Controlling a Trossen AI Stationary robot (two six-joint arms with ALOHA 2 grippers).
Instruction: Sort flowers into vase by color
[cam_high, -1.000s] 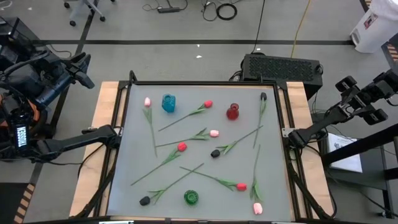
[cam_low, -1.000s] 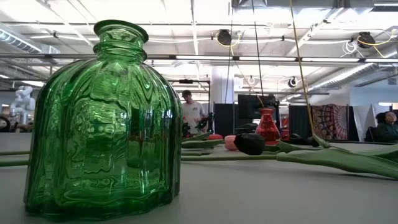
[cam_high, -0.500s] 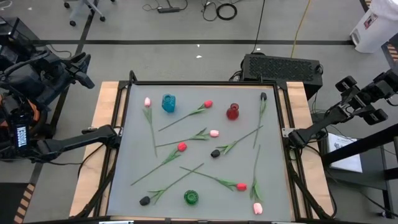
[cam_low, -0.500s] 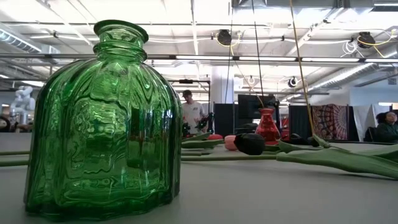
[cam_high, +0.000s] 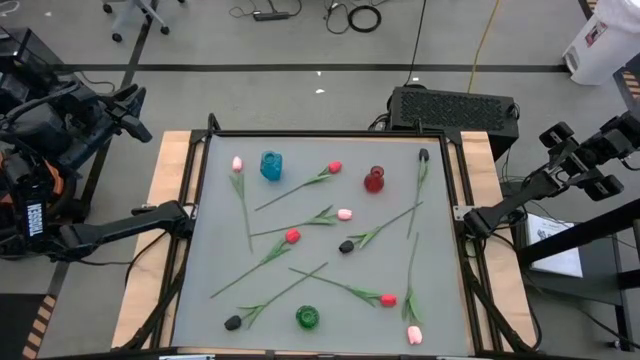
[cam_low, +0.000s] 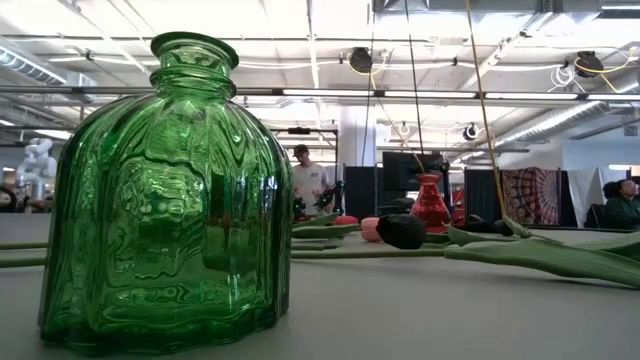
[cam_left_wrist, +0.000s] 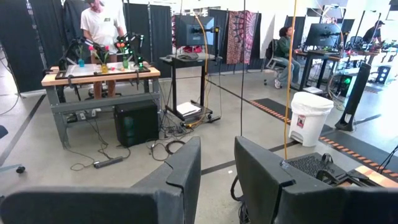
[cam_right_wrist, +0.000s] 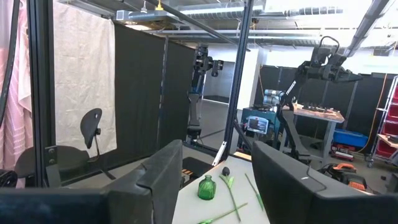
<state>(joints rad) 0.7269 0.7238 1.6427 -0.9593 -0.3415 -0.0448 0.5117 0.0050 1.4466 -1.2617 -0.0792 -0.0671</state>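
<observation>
Nine artificial tulips lie scattered flat on the grey table (cam_high: 200, 250), none of them in a vase. Along the left edge a pink tulip (cam_high: 237, 163) has its head toward the far edge, its stem running almost straight toward the near edge. Beside it stands the blue vase (cam_high: 270, 165). A red tulip (cam_high: 334, 167) points its head toward the red vase (cam_high: 374, 180), the stem slanting down-left. Near the right edge a black tulip (cam_high: 423, 156) lies nearly lengthwise, head at the far end. In the middle, a second pink tulip (cam_high: 345, 214) lies close to crosswise, head to the right; a second red tulip (cam_high: 292, 236) slants from its head down-left; a second black tulip (cam_high: 346, 246) has its stem rising to the upper right. Nearer the front, a third red tulip (cam_high: 388, 299) trails its stem up-left, a third pink tulip (cam_high: 414, 334) lies with its stem running toward the far edge, and a third black tulip (cam_high: 233, 322) sits at the near left, stem slanting up-right. The green vase (cam_high: 307, 318) stands at the near edge (it fills the low view).

Both arms wait off the table. The left gripper (cam_left_wrist: 216, 168) is parked beyond the left side, fingers parted and empty. The right gripper (cam_right_wrist: 214, 177) is beyond the right side, likewise parted with nothing between the fingers. Stem ends are thin from above, so exact crossings are hard to tell.
</observation>
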